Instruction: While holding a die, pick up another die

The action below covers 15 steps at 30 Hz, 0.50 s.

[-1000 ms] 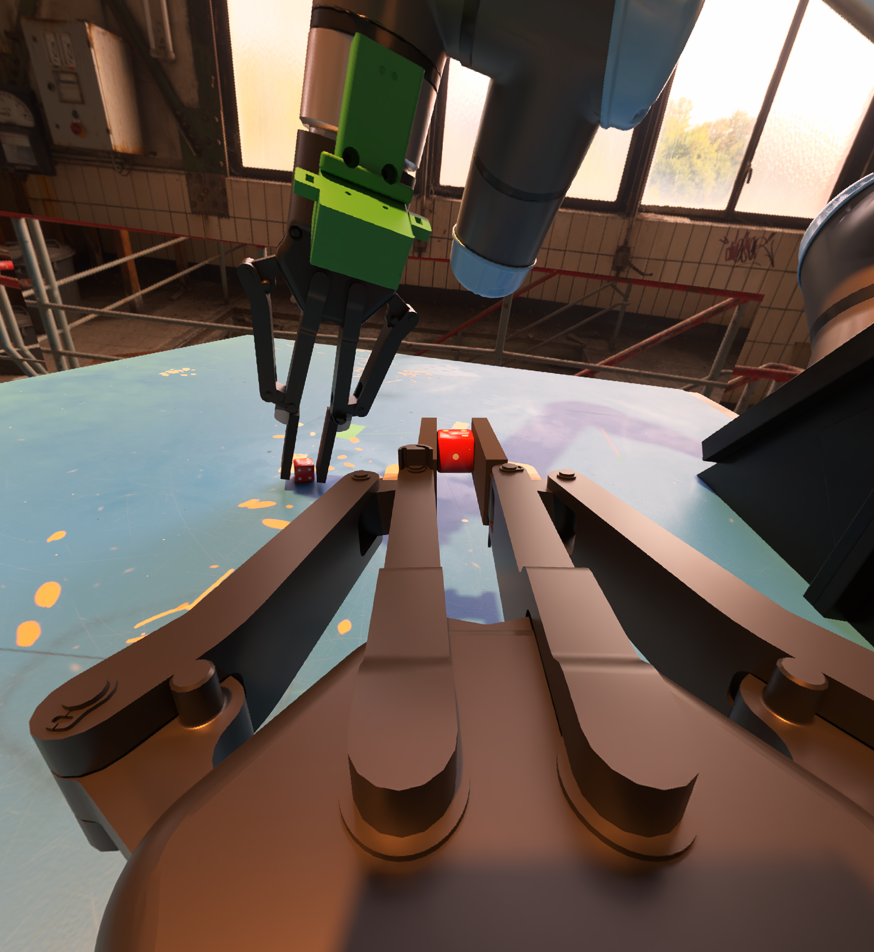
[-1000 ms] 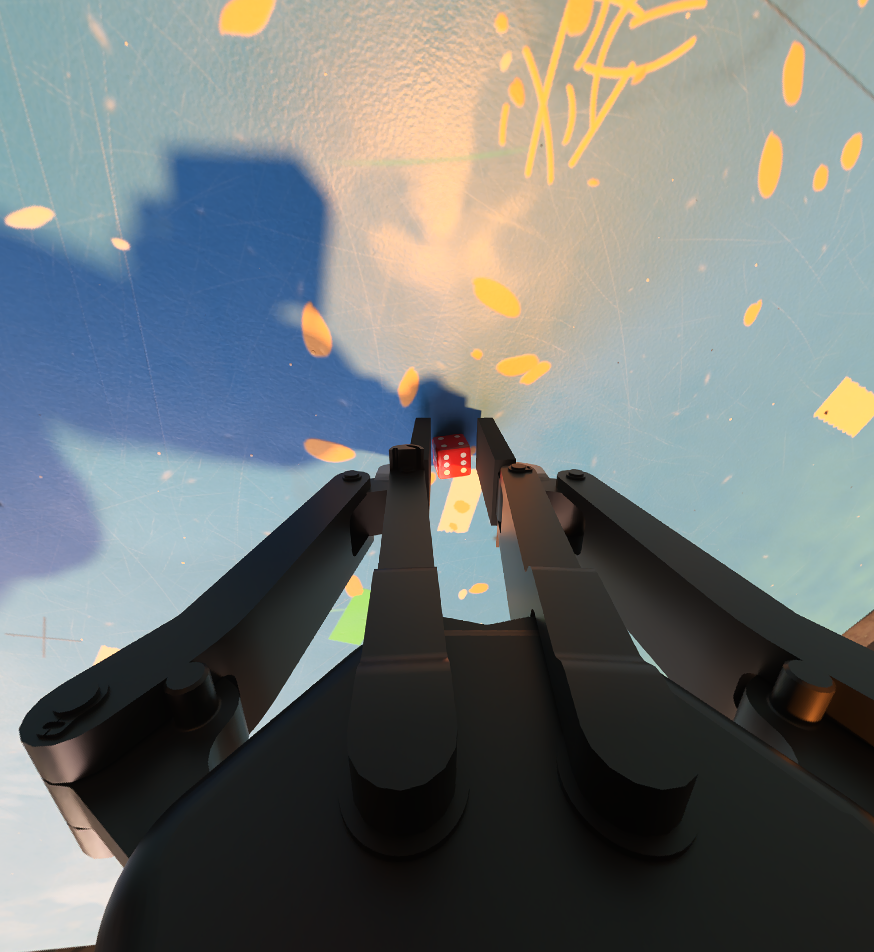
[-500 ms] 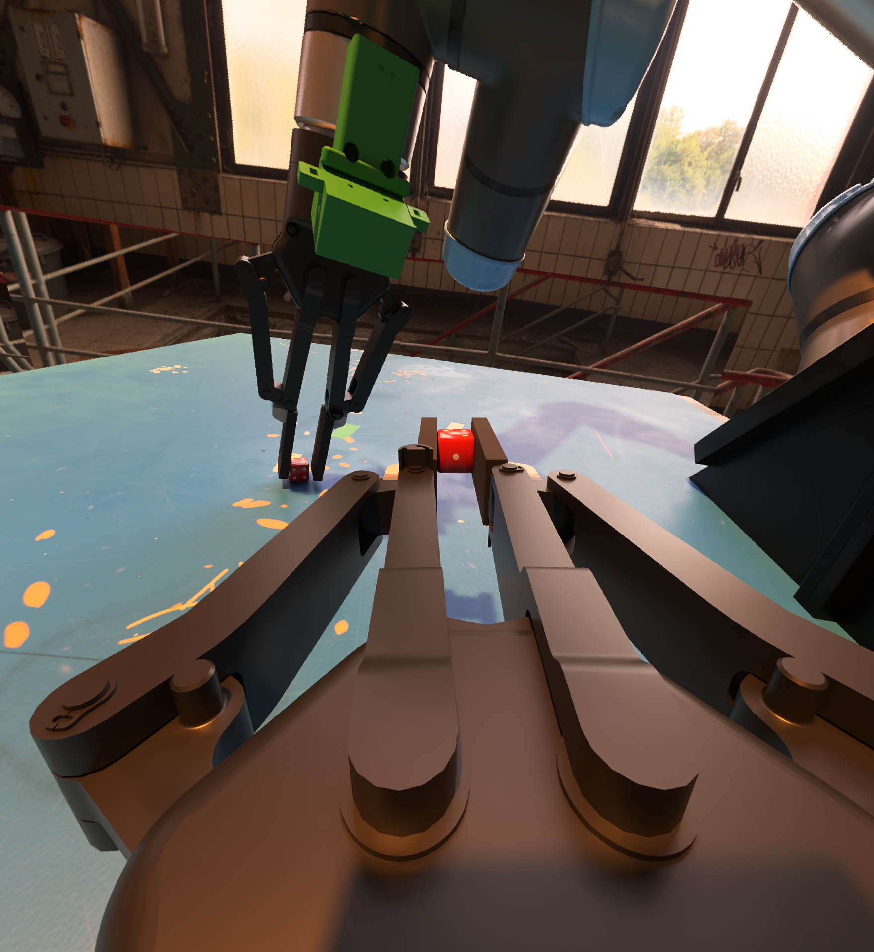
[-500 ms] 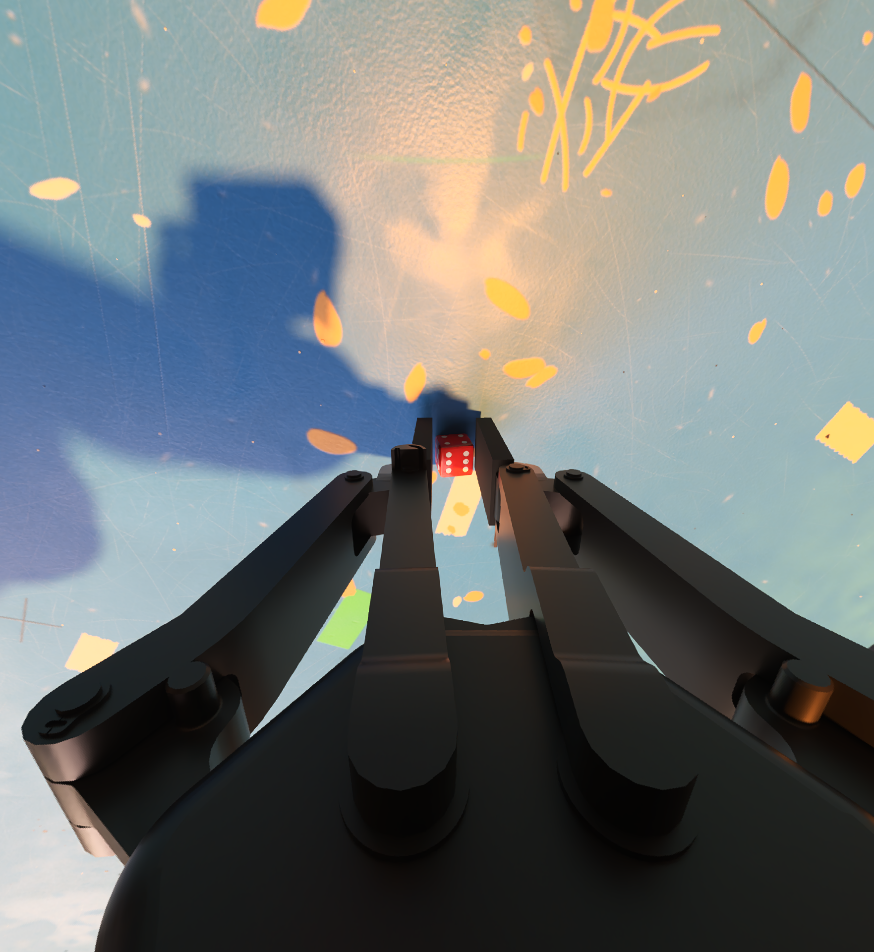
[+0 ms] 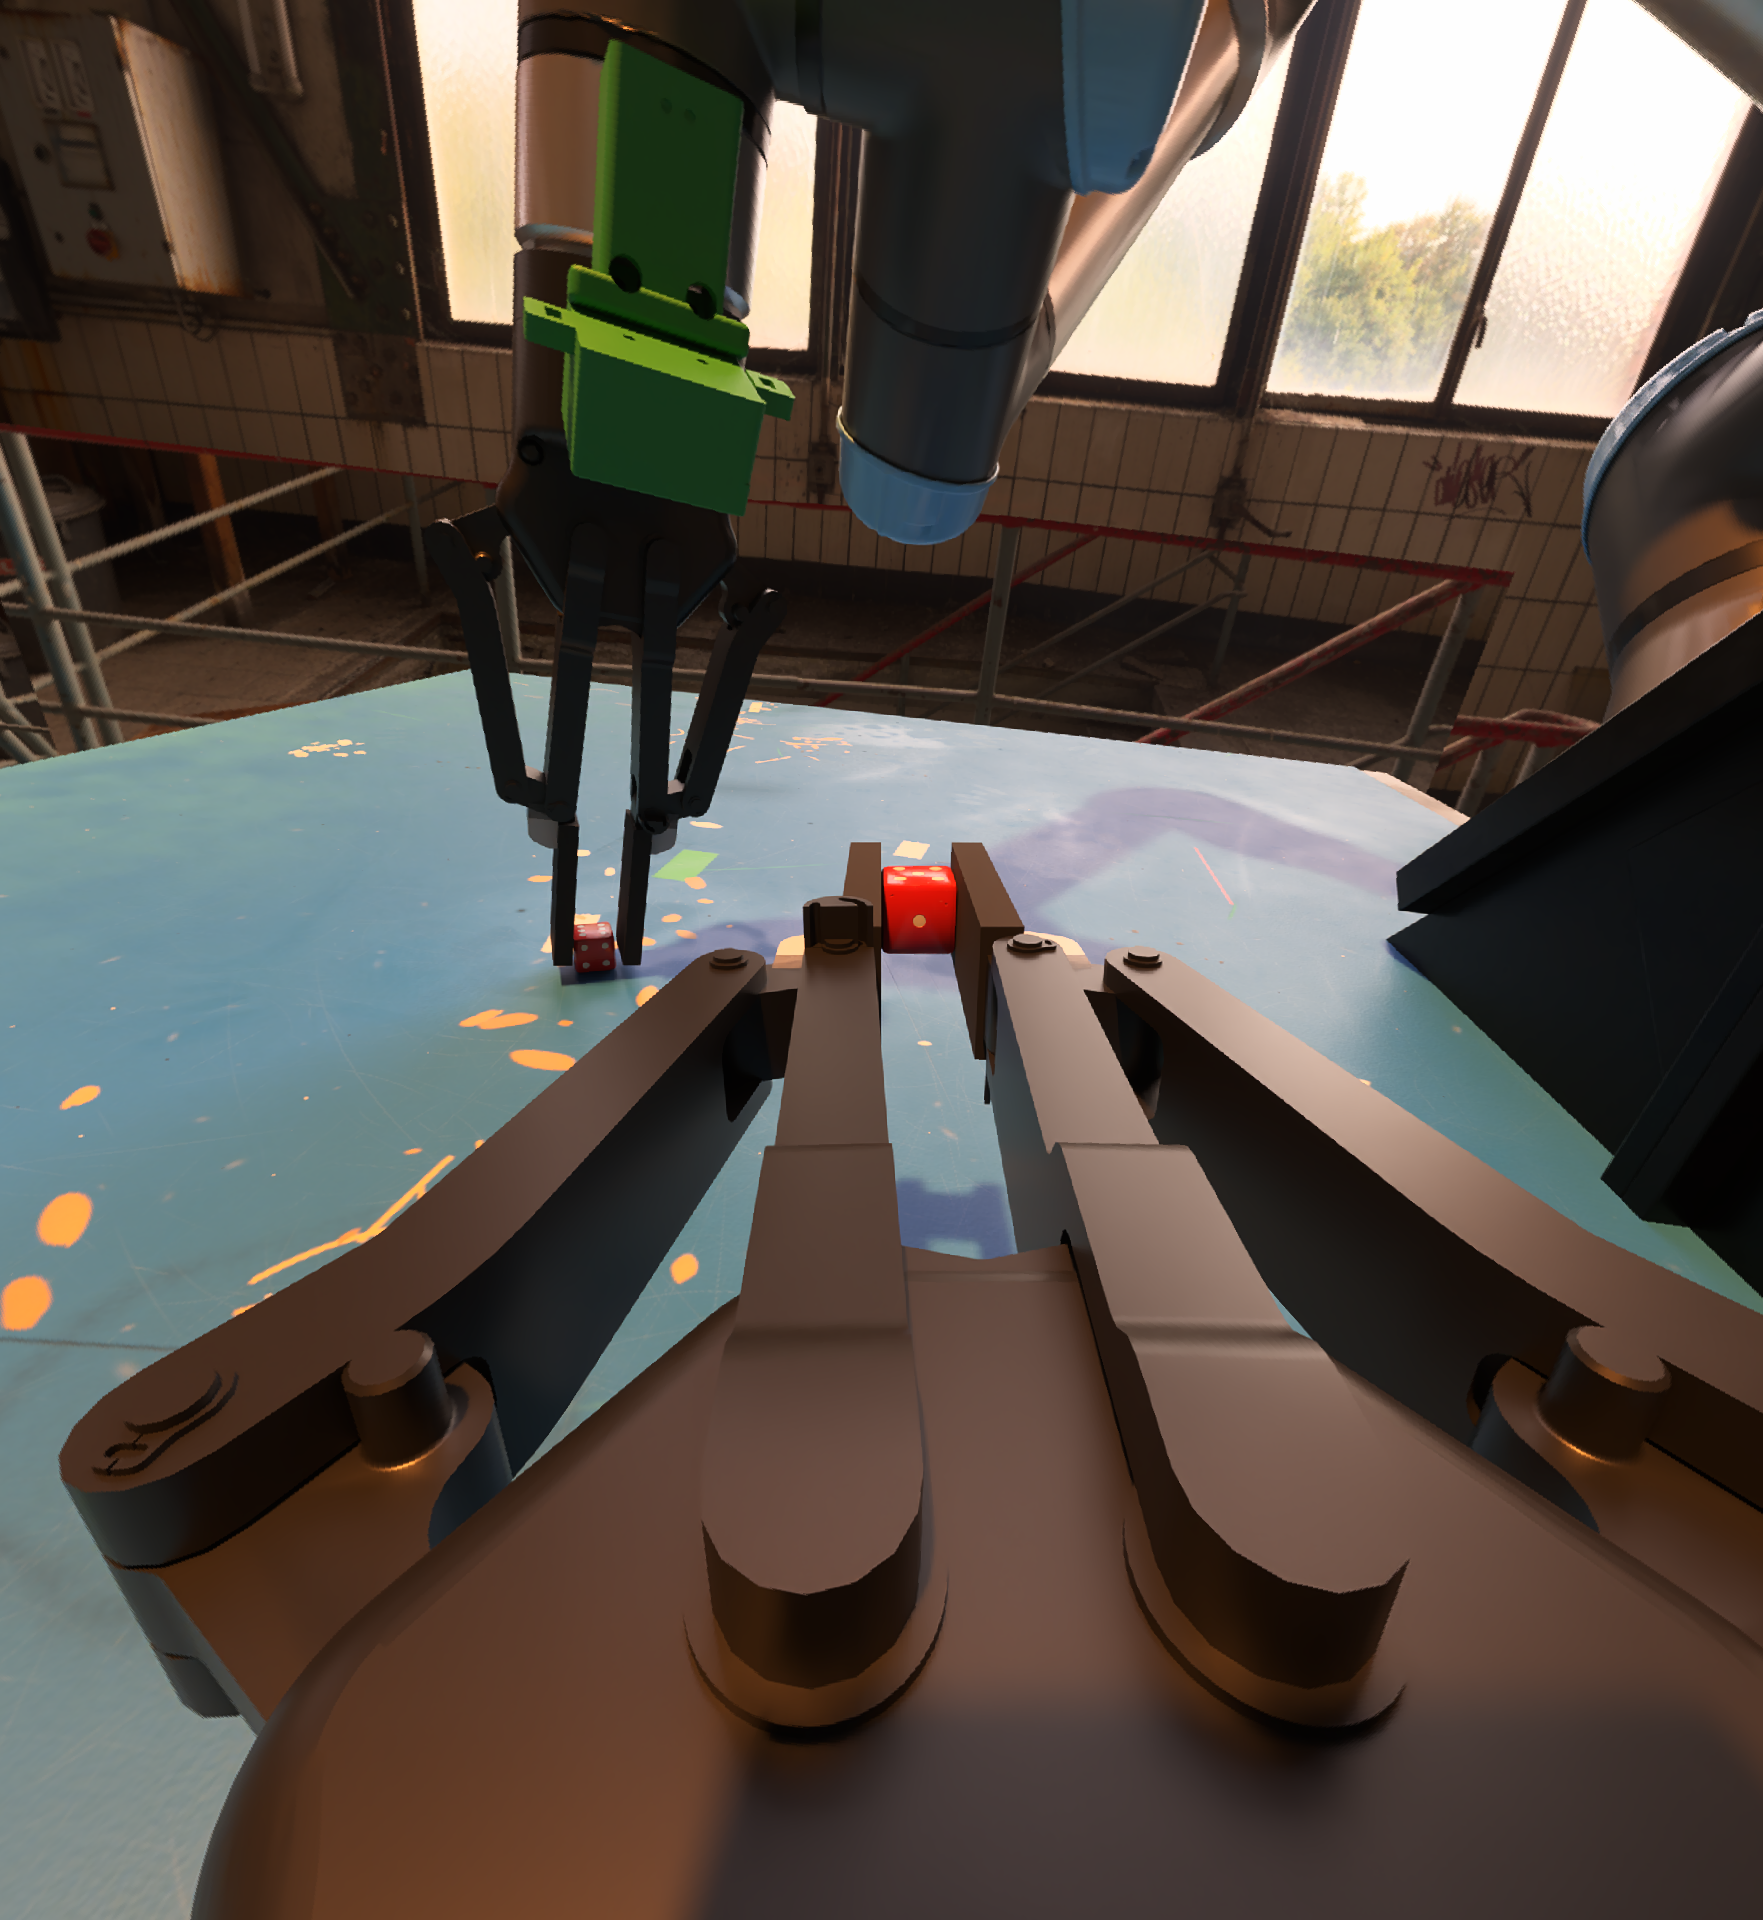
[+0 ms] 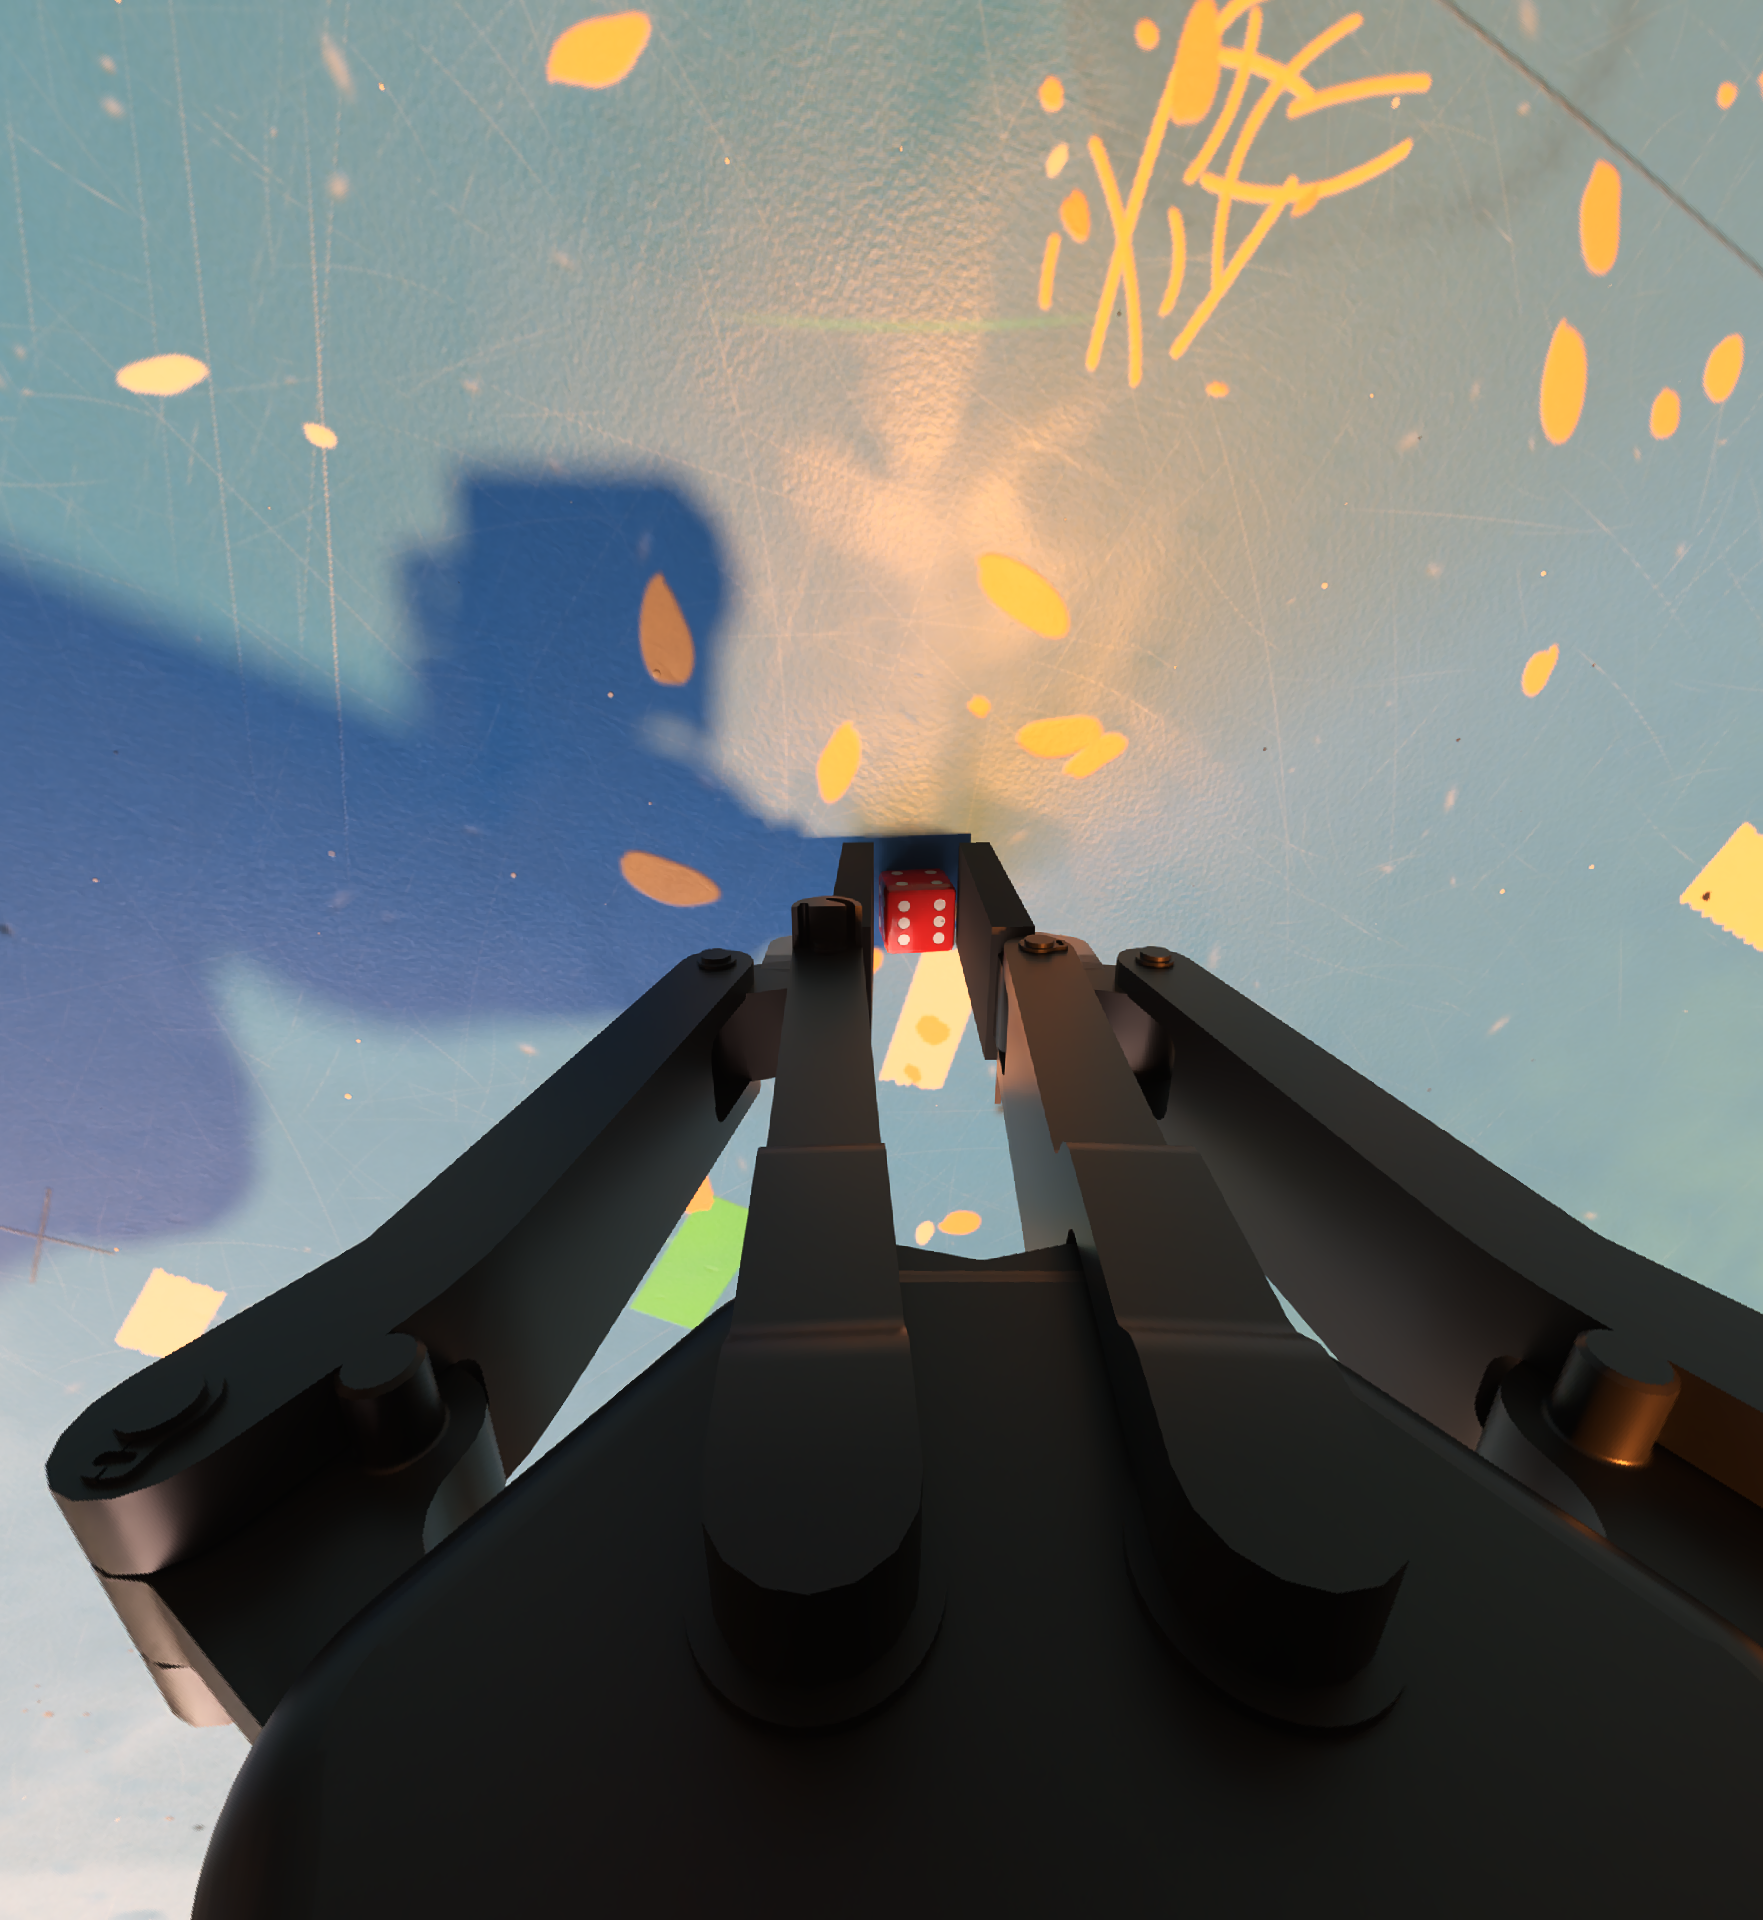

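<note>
My left gripper (image 5: 918,883) is shut on a red die (image 5: 918,909) and holds it above the blue table (image 5: 233,935). A second red die (image 5: 593,948) rests on the table to the left of it. My right gripper (image 5: 596,940) points straight down over that die, one fingertip on each side, tips at the table. In the right wrist view the right gripper (image 6: 916,883) flanks the second die (image 6: 916,911) with thin gaps on both sides, its six-dot face toward the camera.
A black box-shaped block (image 5: 1635,987) stands at the right, close to my left gripper. The right arm's grey and blue links (image 5: 939,312) and a green mount (image 5: 659,395) hang over the table's far half. The table's far edge (image 5: 1064,732) lies beyond, with railings behind.
My right gripper's fingers have narrowed around the die on the table, which has not moved. My left gripper still holds its die and has shifted only slightly.
</note>
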Each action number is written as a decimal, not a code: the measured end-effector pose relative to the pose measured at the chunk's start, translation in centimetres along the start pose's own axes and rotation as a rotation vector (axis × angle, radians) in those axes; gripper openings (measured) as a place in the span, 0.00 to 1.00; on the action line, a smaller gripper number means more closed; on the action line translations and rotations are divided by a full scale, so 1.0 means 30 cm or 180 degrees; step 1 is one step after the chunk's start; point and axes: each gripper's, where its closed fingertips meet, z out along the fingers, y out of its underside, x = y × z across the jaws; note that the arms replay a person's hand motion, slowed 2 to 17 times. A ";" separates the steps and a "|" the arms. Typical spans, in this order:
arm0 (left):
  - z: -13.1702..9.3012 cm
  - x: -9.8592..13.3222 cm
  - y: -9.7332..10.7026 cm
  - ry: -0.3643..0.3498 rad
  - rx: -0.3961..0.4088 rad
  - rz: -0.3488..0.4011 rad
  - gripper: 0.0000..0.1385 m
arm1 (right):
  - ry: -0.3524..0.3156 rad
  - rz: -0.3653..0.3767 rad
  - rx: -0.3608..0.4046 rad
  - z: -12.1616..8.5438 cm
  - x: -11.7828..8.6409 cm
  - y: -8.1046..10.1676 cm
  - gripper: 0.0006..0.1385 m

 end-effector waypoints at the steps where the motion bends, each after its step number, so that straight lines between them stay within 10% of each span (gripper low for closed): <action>1: 0.000 0.001 0.000 0.0007 -0.0002 0.0001 0.13 | -0.0012 -0.0001 0.0020 0.000 0.000 0.000 0.15; 15: -0.005 -0.019 0.006 0.0119 -0.0041 -0.0376 0.13 | -0.0136 -0.0004 0.0232 0.002 0.004 0.010 0.14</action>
